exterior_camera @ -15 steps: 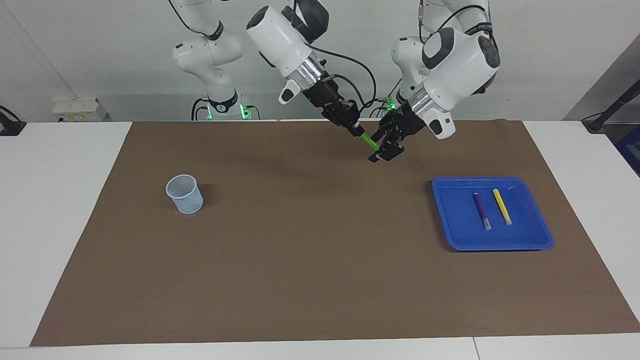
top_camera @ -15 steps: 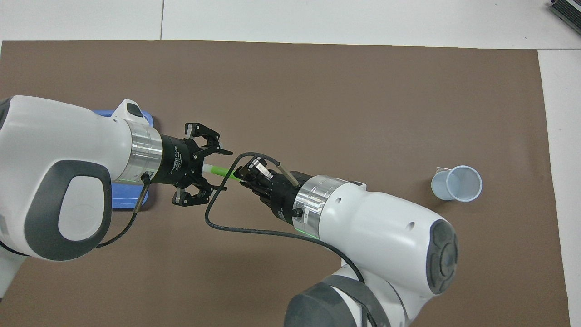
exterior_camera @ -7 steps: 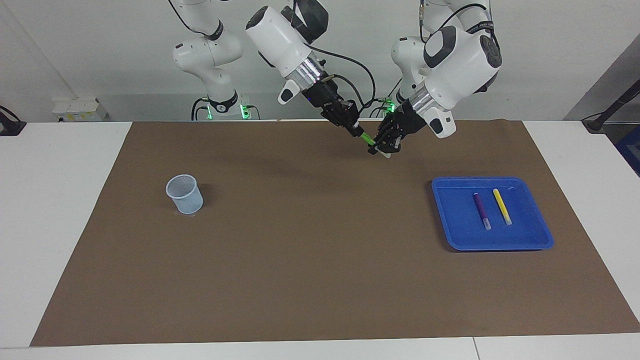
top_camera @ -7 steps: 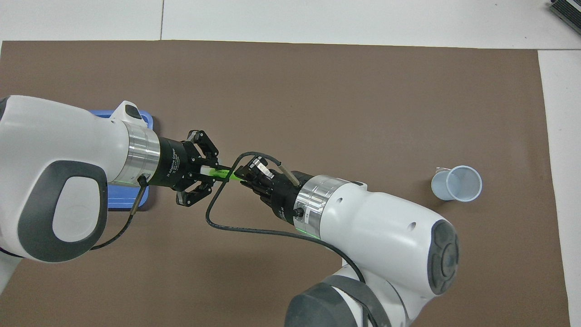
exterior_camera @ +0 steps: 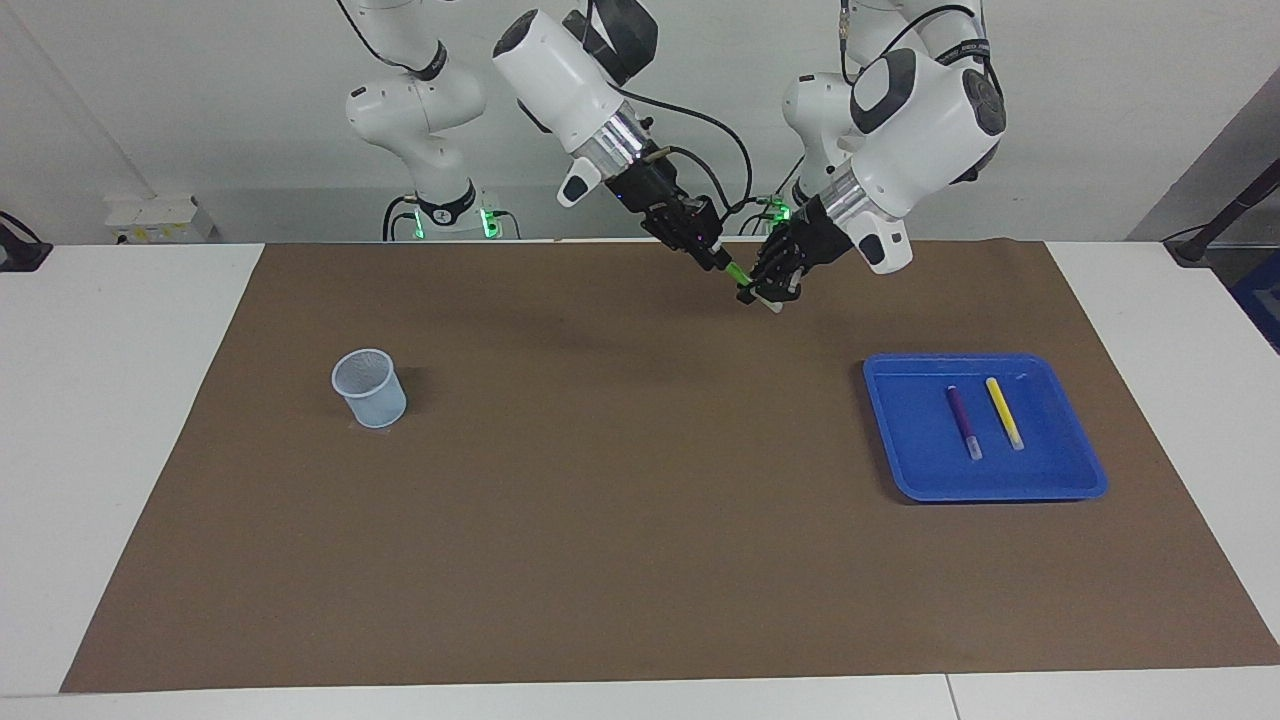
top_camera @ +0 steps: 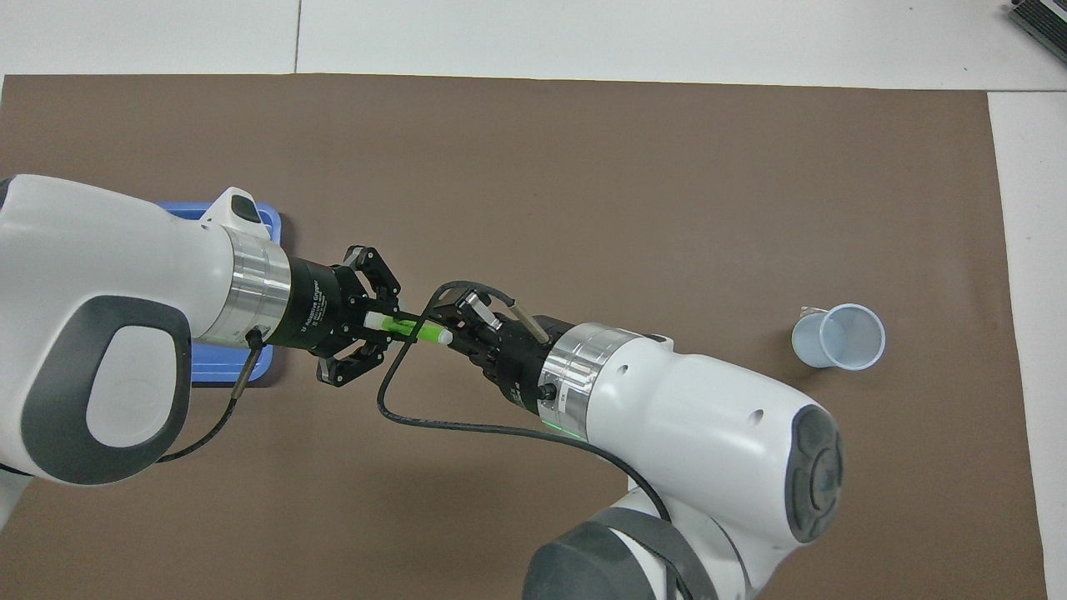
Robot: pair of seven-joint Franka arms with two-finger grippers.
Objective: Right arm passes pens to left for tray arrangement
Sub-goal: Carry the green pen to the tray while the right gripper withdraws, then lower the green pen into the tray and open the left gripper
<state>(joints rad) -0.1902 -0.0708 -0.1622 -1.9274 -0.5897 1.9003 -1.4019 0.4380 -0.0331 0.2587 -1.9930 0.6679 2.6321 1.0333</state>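
A bright green pen [exterior_camera: 738,277] [top_camera: 417,330] hangs slanted in the air over the brown mat, between the two grippers. My left gripper [exterior_camera: 766,294] [top_camera: 390,322] is shut on it near its pale end. My right gripper [exterior_camera: 718,260] [top_camera: 460,327] sits right at the pen's other end, whose tip shows just outside it in the overhead view. The blue tray [exterior_camera: 915,465] [top_camera: 218,369] lies toward the left arm's end of the table. In it the purple pen [exterior_camera: 964,422] and the yellow pen [exterior_camera: 1004,412] lie side by side. In the overhead view my left arm hides both of them.
A small pale blue mesh cup [exterior_camera: 369,388] [top_camera: 838,336] stands upright on the brown mat [exterior_camera: 620,520] toward the right arm's end of the table. White tabletop borders the mat on all sides but the arms' side.
My left gripper has shut on the green pen's pale end. My right gripper has since begun to open.
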